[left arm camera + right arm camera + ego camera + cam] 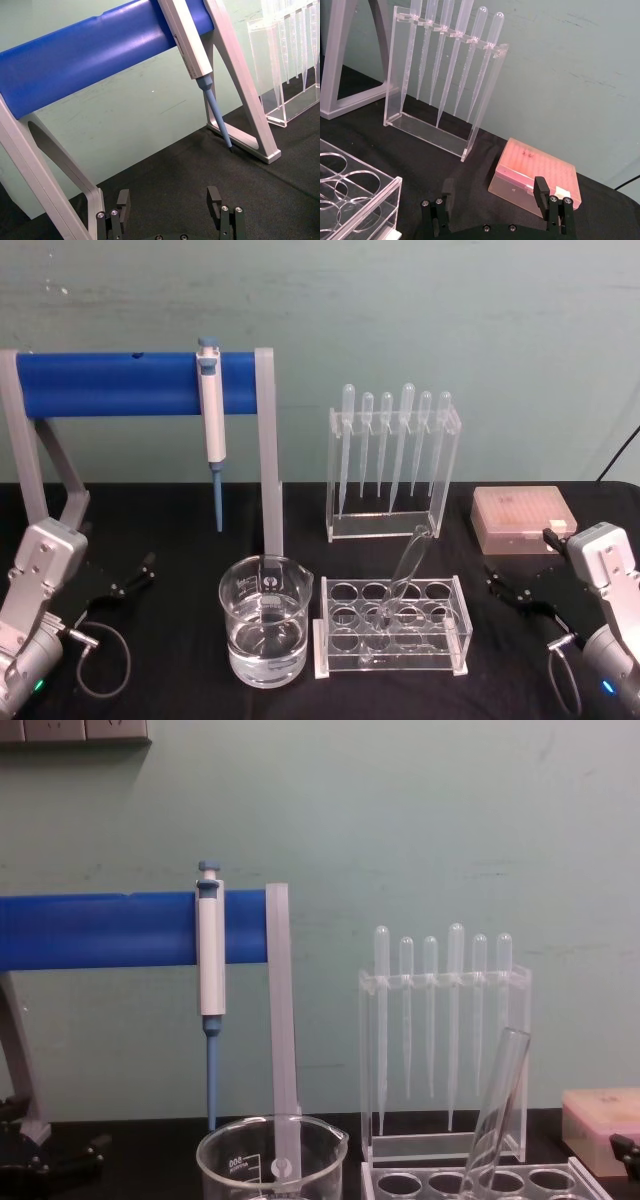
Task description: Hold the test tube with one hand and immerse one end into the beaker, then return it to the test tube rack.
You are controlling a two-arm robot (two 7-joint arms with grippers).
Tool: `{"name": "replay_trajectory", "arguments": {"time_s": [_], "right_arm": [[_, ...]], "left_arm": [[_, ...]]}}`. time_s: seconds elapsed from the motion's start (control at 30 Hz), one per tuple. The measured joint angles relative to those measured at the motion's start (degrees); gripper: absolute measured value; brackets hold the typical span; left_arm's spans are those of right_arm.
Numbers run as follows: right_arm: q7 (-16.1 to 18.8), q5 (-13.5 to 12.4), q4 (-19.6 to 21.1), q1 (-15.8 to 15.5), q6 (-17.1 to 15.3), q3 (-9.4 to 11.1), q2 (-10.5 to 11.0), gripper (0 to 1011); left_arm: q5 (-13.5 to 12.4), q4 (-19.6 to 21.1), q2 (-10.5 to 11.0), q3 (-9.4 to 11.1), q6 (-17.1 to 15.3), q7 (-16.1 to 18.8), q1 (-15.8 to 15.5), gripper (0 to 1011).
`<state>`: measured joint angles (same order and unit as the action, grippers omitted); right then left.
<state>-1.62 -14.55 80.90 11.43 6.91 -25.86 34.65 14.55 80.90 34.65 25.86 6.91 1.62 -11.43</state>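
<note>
At the far left the left gripper (128, 580) rests low on the black table (180, 530), well apart from the glassware. Its wrist view shows the two fingers (122, 200) spread with nothing between them, so it looks parked out of the way.

Behind it stands a grey frame with a blue bar (110, 383). A dropper tool (211, 410) hangs from the bar, tip down and clear of the table, probably so the tip keeps clean.

Next comes the beaker (265, 635), partly filled with clear liquid. It sits just beside the left end of the rack (322, 645). That keeps the trip from rack to liquid short.

The test tube (405, 570) is in the rack, round end down in one of the middle holes. It leans back and to the right because the hole is wider than the tube. The chest view shows its open top (510, 1045) well above the rack, which leaves a bare length of glass to grip.

Behind the rack a clear stand (395, 455) holds six plastic droppers upright, away from the working path. A pink box (525, 518) lies to its right.

At the far right the right gripper (505, 590) sits low near the rack's right end. Its fingers (541, 189) are apart and empty. It is the nearer one to the tube, so I judge it better placed for the pick. No step of the task looks begun.
</note>
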Motion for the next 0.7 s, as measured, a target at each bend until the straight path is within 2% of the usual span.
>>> {"name": "replay_trajectory", "arguments": {"time_s": [0.7], "right_arm": [[0.0,0.0,0.0,0.0,0.0,0.0,0.0,1000]], "left_arm": [[0.0,0.0,0.0,0.0,0.0,0.0,0.0,1000]]}}
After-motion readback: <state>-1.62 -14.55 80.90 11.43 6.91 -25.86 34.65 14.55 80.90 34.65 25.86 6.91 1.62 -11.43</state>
